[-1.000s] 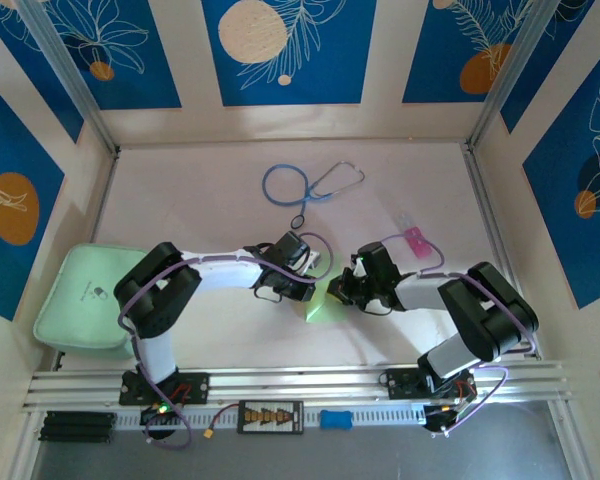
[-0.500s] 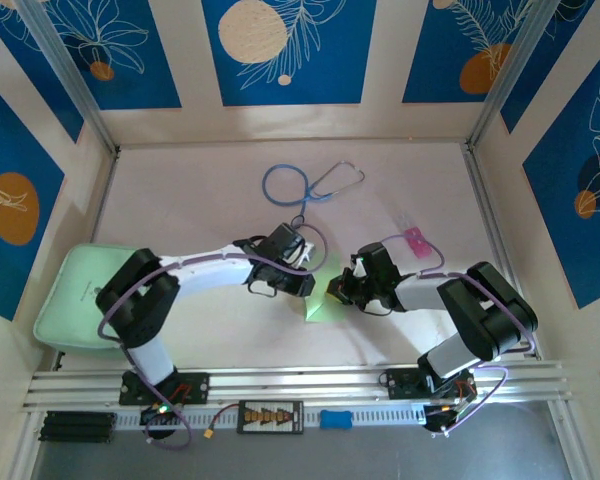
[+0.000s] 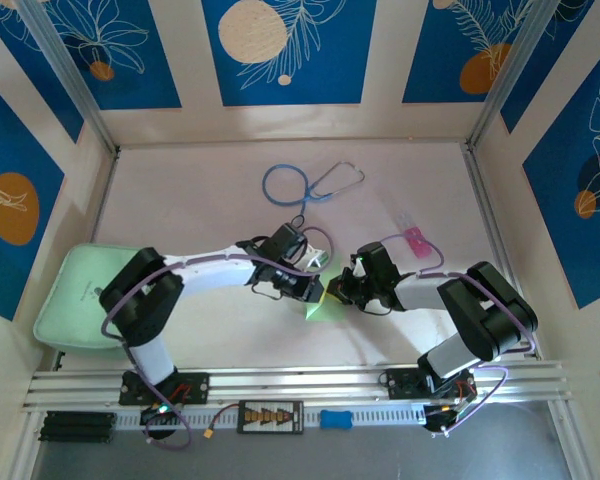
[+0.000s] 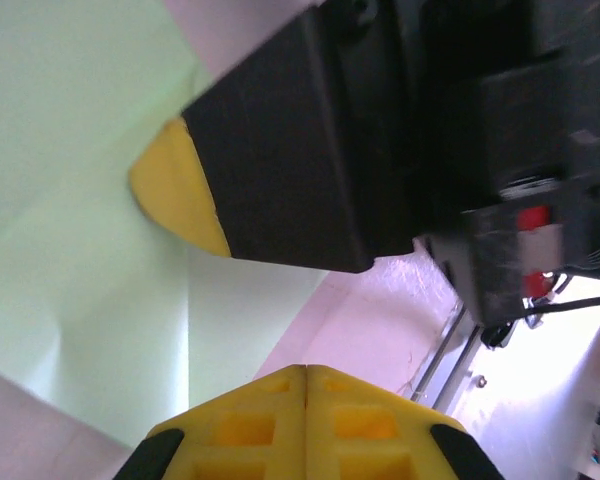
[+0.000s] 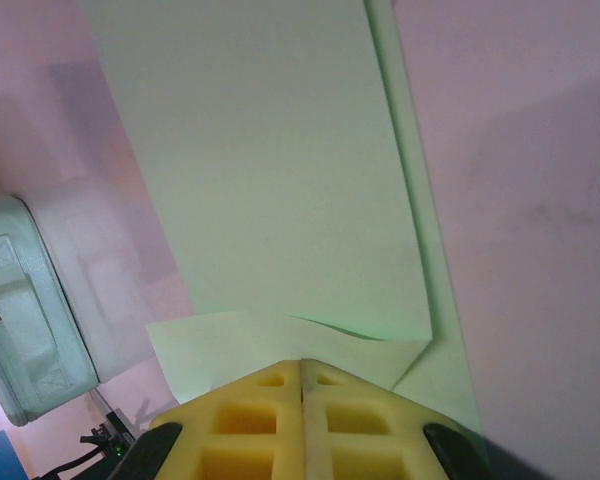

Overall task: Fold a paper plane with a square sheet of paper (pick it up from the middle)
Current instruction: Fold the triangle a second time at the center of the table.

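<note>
The square sheet of paper (image 3: 322,308) lies partly folded on the table between the two arms; it is thin and pale green. In the right wrist view the sheet (image 5: 260,180) has a long creased edge at its right and a folded flap near the tips. My right gripper (image 5: 302,362) is shut, its tips resting on that flap. In the left wrist view my left gripper (image 4: 305,372) is shut with nothing between its jaws, above the edge of the sheet (image 4: 80,250). From above, the left gripper (image 3: 318,289) and right gripper (image 3: 338,292) almost meet over the sheet.
A mint-green case (image 3: 80,295) lies at the left edge. A blue stethoscope (image 3: 310,185) lies at the back, and a small pink item (image 3: 415,240) at the right. Aluminium rails (image 3: 300,380) run along the front.
The left arm's elbow swung out to the left, and its gripper tip rose above the sheet's edge. The right arm and the sheet stayed put.
</note>
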You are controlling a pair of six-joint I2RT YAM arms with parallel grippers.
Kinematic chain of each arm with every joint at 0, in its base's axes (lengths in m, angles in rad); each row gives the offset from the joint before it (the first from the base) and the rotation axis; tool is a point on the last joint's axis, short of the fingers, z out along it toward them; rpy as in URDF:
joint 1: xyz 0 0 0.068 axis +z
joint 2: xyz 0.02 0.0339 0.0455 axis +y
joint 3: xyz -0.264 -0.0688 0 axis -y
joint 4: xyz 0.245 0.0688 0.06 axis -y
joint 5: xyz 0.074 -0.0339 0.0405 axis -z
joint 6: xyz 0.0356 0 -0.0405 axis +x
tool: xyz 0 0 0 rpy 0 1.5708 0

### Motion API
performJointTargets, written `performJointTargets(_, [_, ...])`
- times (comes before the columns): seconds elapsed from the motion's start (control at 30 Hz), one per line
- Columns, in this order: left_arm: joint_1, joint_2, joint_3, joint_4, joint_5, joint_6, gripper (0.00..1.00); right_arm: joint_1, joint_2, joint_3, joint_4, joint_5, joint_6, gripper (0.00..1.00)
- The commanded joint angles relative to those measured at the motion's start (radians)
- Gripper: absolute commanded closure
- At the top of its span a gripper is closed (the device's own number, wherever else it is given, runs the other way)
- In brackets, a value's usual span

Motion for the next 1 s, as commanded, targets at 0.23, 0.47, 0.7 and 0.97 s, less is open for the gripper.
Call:
performJointTargets(0.23, [-0.010,0.099,0.028,0.028,0.114,-0.002,0.91,0.010,0.030,-0.018,-0.126,0.071,0.011,0.96])
performJointTargets(0.47, [-0.009,0.137,0.026,0.003,0.065,0.023,0.90,0.011,0.032,-0.020,-0.123,0.069,0.014,0.96])
performJointTargets(0.7, [-0.008,0.148,-0.029,-0.008,-0.009,0.039,0.91,0.011,0.035,-0.019,-0.129,0.069,0.010,0.96])
performJointTargets(0.97, [-0.010,0.103,-0.100,-0.010,-0.028,0.040,0.91,0.011,0.044,-0.016,-0.136,0.068,0.005,0.96])
